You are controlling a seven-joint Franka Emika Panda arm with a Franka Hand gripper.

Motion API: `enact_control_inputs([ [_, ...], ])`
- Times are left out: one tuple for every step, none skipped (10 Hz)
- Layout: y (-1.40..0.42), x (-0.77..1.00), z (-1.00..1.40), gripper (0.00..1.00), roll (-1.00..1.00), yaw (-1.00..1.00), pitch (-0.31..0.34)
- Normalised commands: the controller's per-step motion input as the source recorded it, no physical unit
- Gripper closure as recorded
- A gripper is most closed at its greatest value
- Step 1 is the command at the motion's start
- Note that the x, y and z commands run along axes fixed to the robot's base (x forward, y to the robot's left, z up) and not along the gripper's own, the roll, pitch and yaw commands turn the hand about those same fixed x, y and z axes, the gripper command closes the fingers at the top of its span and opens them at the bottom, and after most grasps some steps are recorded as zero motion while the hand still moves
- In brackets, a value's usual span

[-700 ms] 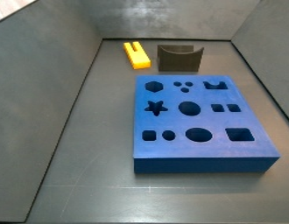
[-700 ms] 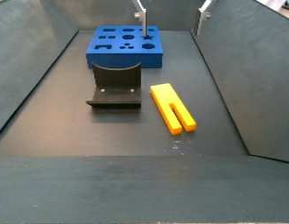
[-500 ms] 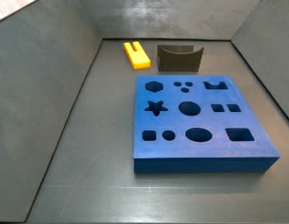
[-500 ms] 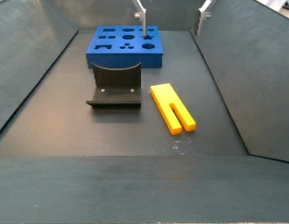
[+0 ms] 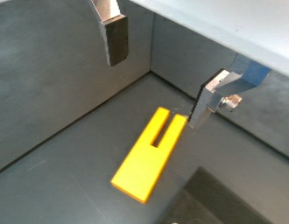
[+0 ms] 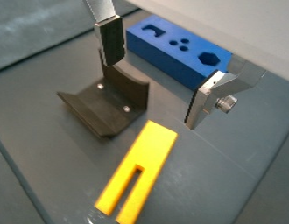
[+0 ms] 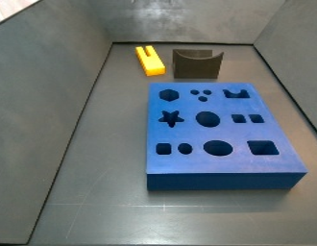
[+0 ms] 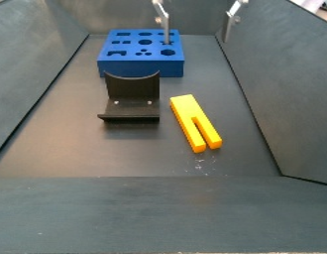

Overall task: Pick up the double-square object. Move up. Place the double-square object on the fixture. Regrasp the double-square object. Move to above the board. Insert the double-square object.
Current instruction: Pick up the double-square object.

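The double-square object lies flat on the dark floor beside the fixture, and shows in both wrist views and in a side view. The fixture stands close to the blue board. My gripper hangs high above the floor, open and empty. In both wrist views the gripper is well above the yellow block, with the fingers wide apart. It is out of view in a side view.
Grey sloped walls close in the floor on both sides and at the back. The yellow block lies near one wall, and the board fills much of the floor's width.
The block, fixture and board have not moved. The fingertips at the top of a side view have hardly shifted.
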Motion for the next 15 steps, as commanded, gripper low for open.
enact_control_inputs([
  [-0.23, -0.17, -0.75, 0.0, 0.13, 0.1, -0.044],
  [-0.23, -0.07, -0.76, 0.0, 0.11, 0.15, -0.037],
  [-0.14, 0.0, -0.86, 0.0, 0.21, 0.24, 0.0],
  [-0.05, 0.25, -0.75, 0.0, 0.24, 0.26, 0.0],
  [-0.08, 0.33, -0.78, 0.0, 0.22, 0.25, 0.011],
  [-0.11, 0.34, -0.83, 0.0, 0.18, 0.25, 0.014],
  [-0.11, 0.3, -0.87, 0.0, 0.17, 0.21, 0.014],
  [-0.14, 0.16, -0.85, 0.0, 0.19, 0.19, 0.016],
  [-0.18, 0.01, -0.87, 0.0, 0.2, 0.16, 0.0],
  [-0.21, 0.0, -0.86, 0.0, 0.21, 0.18, 0.0],
  [-0.21, -0.02, -0.89, 0.0, 0.2, 0.2, 0.0],
  [-0.15, -0.1, -0.9, 0.0, 0.21, 0.23, 0.0],
  [-0.02, -0.06, -0.95, 0.0, 0.17, 0.28, -0.004],
  [0.0, -0.16, -0.91, 0.0, 0.13, 0.31, -0.034],
  [0.02, -0.2, -0.94, 0.0, 0.15, 0.31, -0.031],
])
